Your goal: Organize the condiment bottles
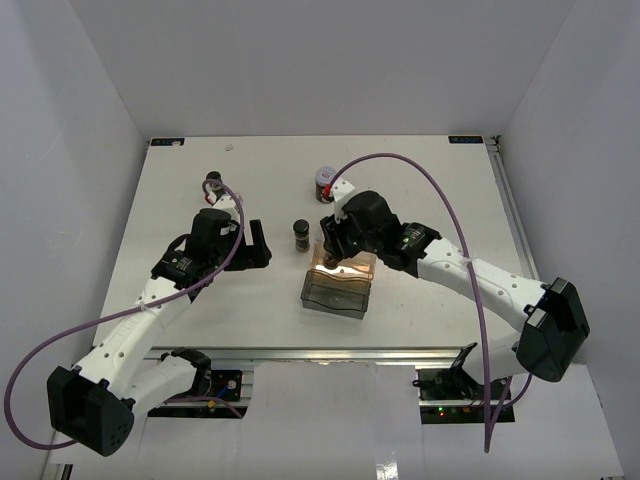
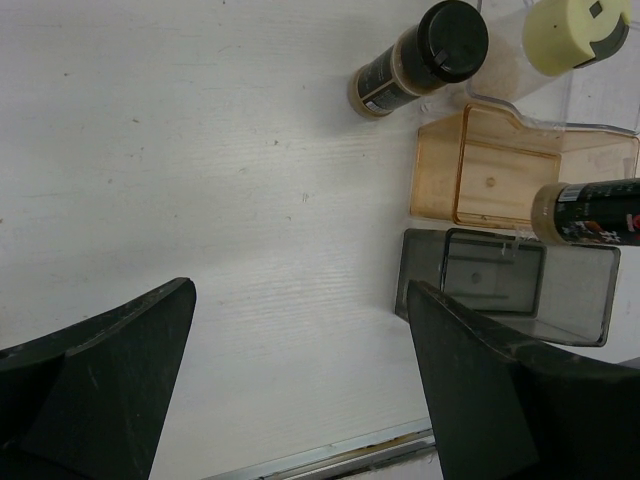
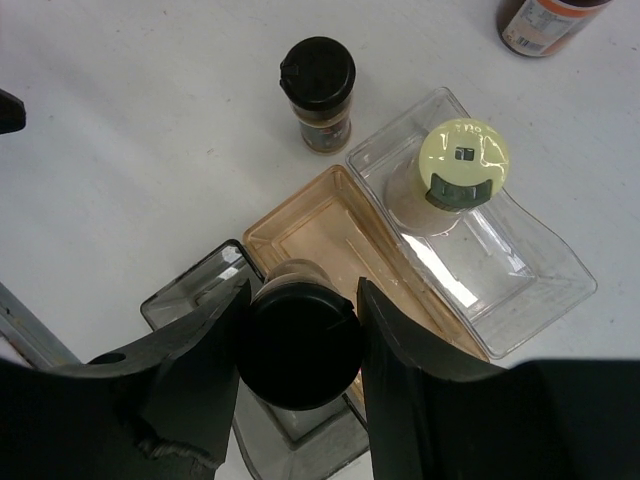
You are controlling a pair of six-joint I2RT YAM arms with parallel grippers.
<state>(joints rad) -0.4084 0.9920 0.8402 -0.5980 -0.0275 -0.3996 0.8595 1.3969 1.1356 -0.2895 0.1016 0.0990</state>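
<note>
Three bins sit side by side: a clear bin (image 3: 540, 285), an amber bin (image 3: 310, 235) and a smoky bin (image 3: 190, 290). Five condiment bottles show. A brown jar (image 1: 324, 182) and a small dark-capped bottle (image 1: 213, 183) stand far back and well apart, and a black-capped bottle (image 3: 318, 92) stands on the table just beside the bins. A yellow-green-capped bottle (image 3: 455, 175) stands upright inside the clear bin. The right arm (image 1: 480, 275) reaches in over the bins, and the right gripper (image 3: 302, 305) pinches a second black-capped bottle (image 3: 300, 350) above where the amber and smoky bins meet. The left arm (image 1: 140, 310) stretches forward, and the left gripper (image 2: 300, 290) hangs over bare table with its jaws spread wide around nothing. The table (image 1: 430, 190) is white, with plain white walls (image 1: 300, 60) around it.
</note>
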